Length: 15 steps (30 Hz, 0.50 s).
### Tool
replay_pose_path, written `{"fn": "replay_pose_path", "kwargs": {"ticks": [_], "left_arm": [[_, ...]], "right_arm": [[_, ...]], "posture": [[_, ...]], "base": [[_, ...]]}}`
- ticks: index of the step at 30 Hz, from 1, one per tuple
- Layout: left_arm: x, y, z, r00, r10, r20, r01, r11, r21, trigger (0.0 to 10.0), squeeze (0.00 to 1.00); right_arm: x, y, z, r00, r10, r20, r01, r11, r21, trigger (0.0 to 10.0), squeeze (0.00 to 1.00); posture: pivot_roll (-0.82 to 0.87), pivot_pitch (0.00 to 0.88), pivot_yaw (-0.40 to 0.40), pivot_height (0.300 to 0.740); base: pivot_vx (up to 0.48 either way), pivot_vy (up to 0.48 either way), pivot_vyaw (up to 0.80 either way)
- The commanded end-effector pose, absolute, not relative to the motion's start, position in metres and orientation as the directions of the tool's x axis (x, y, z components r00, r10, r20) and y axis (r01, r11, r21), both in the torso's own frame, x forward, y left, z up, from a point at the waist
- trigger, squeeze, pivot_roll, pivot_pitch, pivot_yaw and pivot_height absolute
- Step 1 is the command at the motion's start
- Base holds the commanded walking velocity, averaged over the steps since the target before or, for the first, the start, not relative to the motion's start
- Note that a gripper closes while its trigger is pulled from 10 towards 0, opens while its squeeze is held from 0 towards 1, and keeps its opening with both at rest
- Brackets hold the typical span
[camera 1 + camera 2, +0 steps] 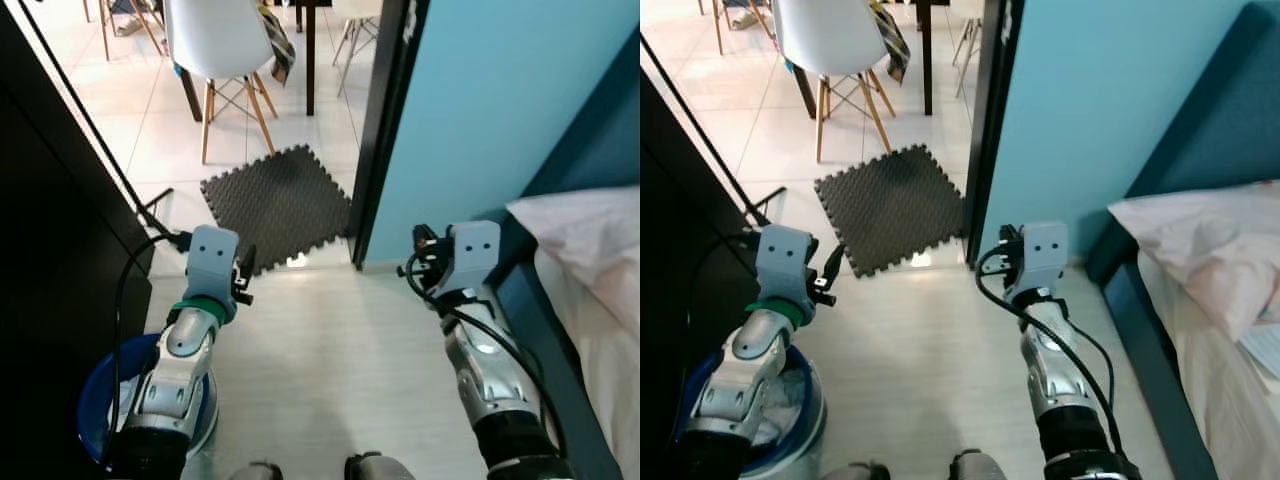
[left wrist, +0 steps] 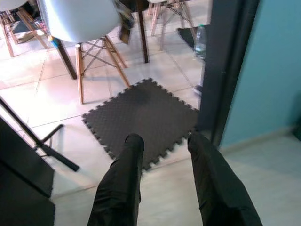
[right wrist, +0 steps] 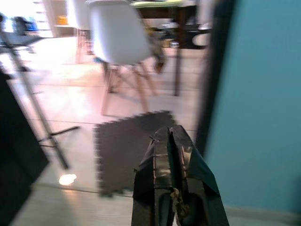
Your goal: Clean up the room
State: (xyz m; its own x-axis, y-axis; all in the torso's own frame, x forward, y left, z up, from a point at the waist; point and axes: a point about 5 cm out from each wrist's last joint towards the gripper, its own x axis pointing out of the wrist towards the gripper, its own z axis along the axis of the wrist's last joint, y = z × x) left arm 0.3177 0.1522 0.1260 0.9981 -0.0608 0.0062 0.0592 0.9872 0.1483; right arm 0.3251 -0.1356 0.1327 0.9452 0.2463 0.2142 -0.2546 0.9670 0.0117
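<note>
Both arms are raised in front of me over a pale floor beside a doorway. My left gripper [image 2: 164,140] is open, with nothing between its black fingers [image 2: 134,143], and it points at a dark foam mat [image 2: 141,115] lying across the threshold. My right gripper [image 3: 169,131] is shut with its fingers pressed together and nothing visible in them. It also points toward the mat [image 3: 127,146], close to the teal wall [image 1: 480,110]. A blue bucket [image 1: 98,392] with white contents stands on the floor under my left forearm.
A black door frame [image 1: 385,120] stands just right of the mat. A white chair [image 1: 215,40] on wooden legs and a dark table stand beyond on tiled floor. A black stand leg [image 1: 150,210] and dark furniture line the left. A bed with a pink pillow [image 1: 590,220] lies to the right.
</note>
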Motion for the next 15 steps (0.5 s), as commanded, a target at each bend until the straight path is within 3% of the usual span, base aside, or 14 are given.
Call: {"fn": "replay_pose_path", "kwargs": {"ticks": [1, 7, 11, 15], "left_arm": [[0.322, 0.150, 0.134, 0.998, -0.041, 0.056, 0.032, 0.989, 0.144, 10.0, 0.00], [0.334, 0.139, 0.166, 0.979, -0.035, 0.203, 0.009, 0.992, 0.129, 10.0, 0.00], [0.340, 0.130, 0.179, 0.967, -0.054, 0.247, 0.024, 0.992, 0.120, 10.0, 0.00], [0.346, 0.116, 0.194, 0.952, -0.096, 0.292, 0.067, 0.992, 0.106, 10.0, 0.00]], "right_arm": [[0.323, -0.129, 0.133, 0.929, 0.311, 0.201, -0.321, 0.947, 0.022, 10.0, 0.00], [0.325, -0.125, 0.144, 0.911, 0.356, 0.207, -0.368, 0.930, 0.018, 10.0, 0.00], [0.328, -0.131, 0.143, 0.930, 0.311, 0.197, -0.324, 0.945, 0.037, 10.0, 0.00], [0.327, -0.149, 0.124, 0.976, 0.188, 0.108, -0.199, 0.975, 0.101, 10.0, 0.00]], "posture": [[-0.11, 0.057, 0.041, 0.740], [-0.13, 0.043, 0.024, 0.740], [-0.13, 0.042, 0.026, 0.740], [-0.14, 0.044, 0.041, 0.740]], "base": [[0.390, 0.000, 0.00], [0.389, 0.120, 0.00], [0.390, 0.240, 0.00], [0.388, 0.000, 0.00]]}}
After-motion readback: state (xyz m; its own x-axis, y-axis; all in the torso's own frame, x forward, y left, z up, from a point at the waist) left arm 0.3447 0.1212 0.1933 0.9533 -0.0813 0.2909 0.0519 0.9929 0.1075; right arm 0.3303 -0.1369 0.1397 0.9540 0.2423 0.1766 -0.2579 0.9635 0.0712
